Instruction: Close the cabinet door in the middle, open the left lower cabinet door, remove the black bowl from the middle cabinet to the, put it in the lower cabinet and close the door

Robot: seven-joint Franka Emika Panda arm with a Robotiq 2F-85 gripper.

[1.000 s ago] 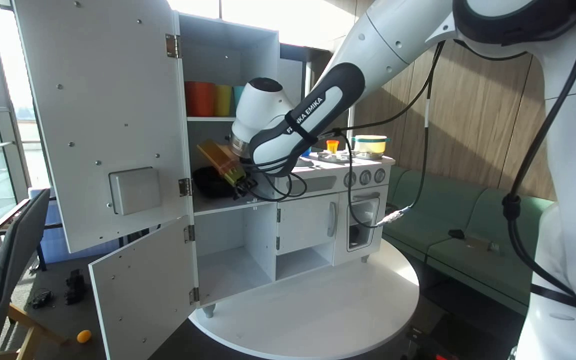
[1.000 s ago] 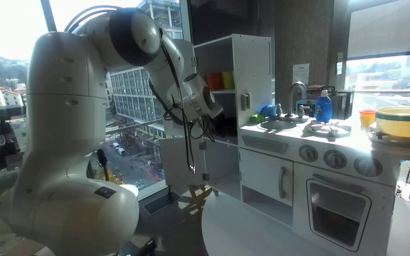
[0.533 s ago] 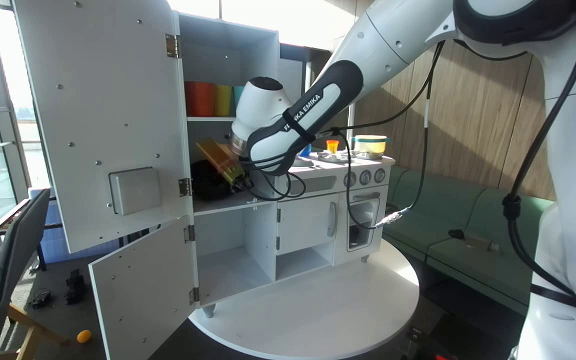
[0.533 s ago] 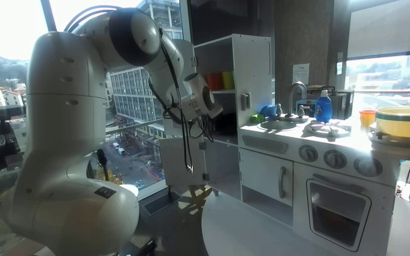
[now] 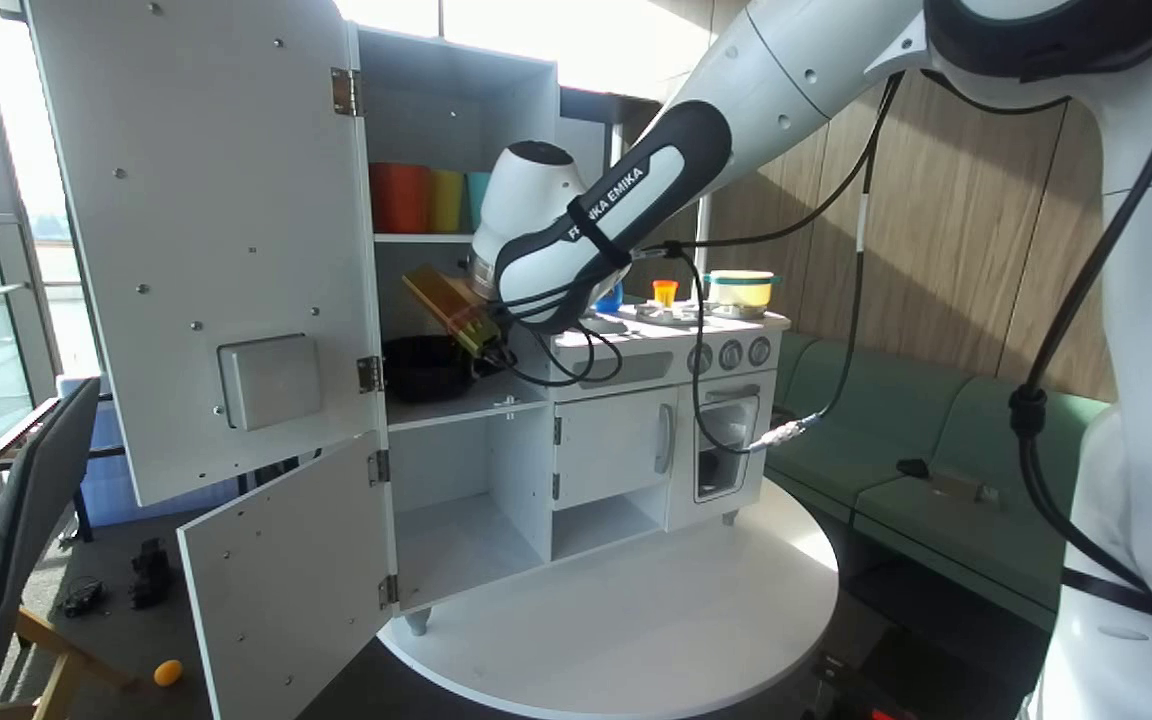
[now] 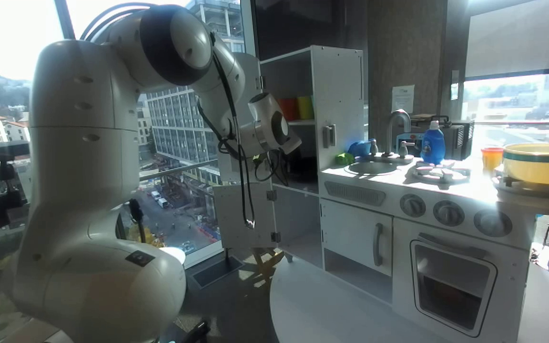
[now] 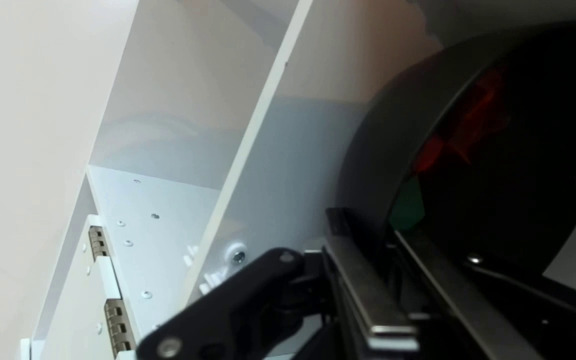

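In an exterior view the black bowl stands on the middle shelf of the tall cabinet. My gripper is shut on its wall in the wrist view, a finger on either side. Something red and green, unclear in shape, shows inside the bowl. From outside, my gripper reaches the bowl's right side, its fingertips hard to make out. The left lower cabinet door is swung wide, baring the lower compartment. The small middle cabinet door is closed.
Above the arm's reach into the cabinet, a shelf carries red, yellow and teal cups. The tall upper door hangs wide to the left. A sink, blue bottle and yellow pot occupy the counter.
My gripper has closed on the bowl and shifted up and slightly right in an exterior view. The bowl looked tipped half a second ago and now sits more level.
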